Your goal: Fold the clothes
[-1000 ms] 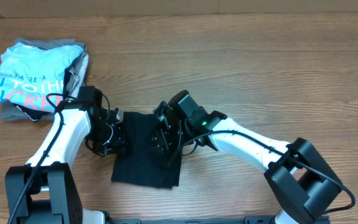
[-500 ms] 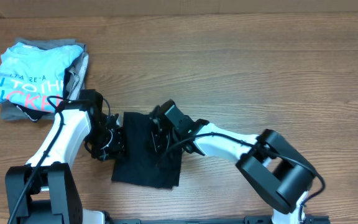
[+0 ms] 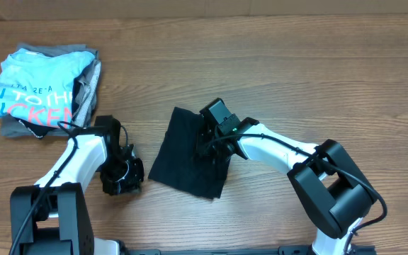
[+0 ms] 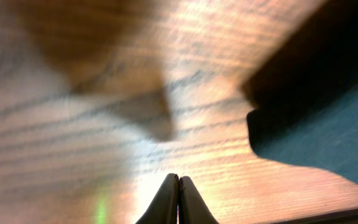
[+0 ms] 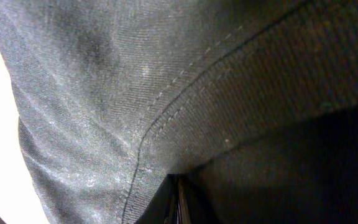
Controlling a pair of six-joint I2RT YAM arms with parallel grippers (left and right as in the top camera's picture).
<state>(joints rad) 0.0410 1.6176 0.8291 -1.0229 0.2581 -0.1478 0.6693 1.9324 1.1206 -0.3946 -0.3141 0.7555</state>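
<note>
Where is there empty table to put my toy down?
The biggest bare stretch of table runs along the far side, from the folded pile to the right edge. A smaller patch lies between the pile and the black cloth. The near side is crowded: the left end effector, cloth and right arm sit close.

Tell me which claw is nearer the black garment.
Right. The right claw sits on the black garment, shut on a fold of it. The left claw is apart from the garment, over the wooden table, shut and holding nothing.
</note>
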